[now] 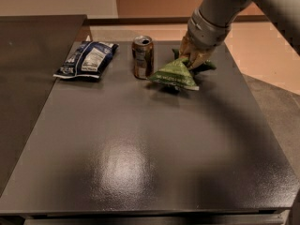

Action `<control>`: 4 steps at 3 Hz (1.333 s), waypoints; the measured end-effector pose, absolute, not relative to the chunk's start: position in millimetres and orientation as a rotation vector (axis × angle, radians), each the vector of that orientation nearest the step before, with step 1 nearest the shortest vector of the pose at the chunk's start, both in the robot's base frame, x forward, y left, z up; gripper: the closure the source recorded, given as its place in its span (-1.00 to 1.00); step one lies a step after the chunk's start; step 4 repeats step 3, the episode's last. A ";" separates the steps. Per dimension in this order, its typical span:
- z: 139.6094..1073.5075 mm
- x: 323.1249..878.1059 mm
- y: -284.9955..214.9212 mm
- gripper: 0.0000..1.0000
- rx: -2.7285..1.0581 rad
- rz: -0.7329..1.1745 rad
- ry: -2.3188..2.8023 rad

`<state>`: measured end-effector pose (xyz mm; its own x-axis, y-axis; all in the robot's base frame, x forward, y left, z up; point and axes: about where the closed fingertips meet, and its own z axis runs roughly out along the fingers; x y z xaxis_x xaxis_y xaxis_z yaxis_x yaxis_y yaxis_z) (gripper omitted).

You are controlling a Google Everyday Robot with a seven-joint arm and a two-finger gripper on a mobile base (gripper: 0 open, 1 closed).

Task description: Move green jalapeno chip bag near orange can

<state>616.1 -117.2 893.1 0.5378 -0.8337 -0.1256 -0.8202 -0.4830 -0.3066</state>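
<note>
The green jalapeno chip bag [174, 74] hangs tilted just right of the orange can [142, 56], its lower edge at or just above the dark table [140, 144]. My gripper [192, 59] is opening at the bag's upper right corner, with the arm coming in from the upper right. The can stands upright at the table's back middle. The bag's left tip is a small gap from the can; I cannot tell if they touch.
A dark blue-and-white snack bag [87, 60] lies flat at the back left of the table. A second dark surface [28, 50] adjoins on the left. The table's right edge [262, 121] drops to a tan floor.
</note>
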 end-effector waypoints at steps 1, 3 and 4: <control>892.1 617.0 -115.8 -0.28 -2.449 -0.059 1.366; 889.0 619.2 -113.0 -1.00 -2.448 -0.058 1.361; 889.0 619.2 -113.0 -1.00 -2.448 -0.058 1.361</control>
